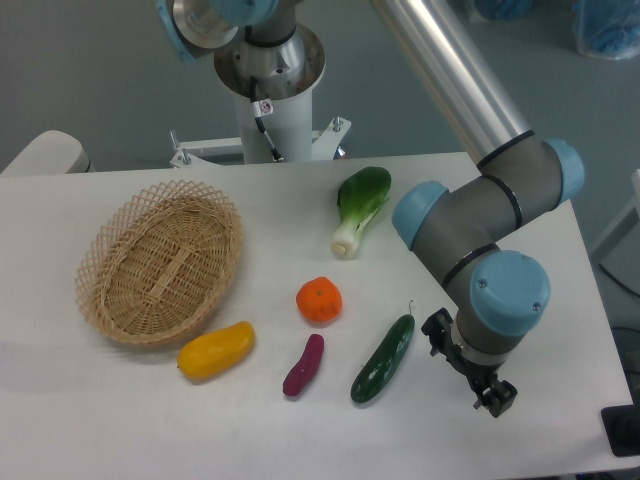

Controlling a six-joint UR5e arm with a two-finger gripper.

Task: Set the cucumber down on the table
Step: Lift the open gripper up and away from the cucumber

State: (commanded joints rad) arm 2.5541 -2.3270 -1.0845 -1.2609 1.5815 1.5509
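On my feed, a wicker basket (160, 262) sat at the left, holding nothing I could see. A yellow pepper (216, 350) lay just below its rim, close to it. A small purple eggplant (303, 365) lay to the pepper's right, tilted, with an orange (319, 300) just above it. A bok choy (360, 207) lay farther back, white base pointing toward my camera.
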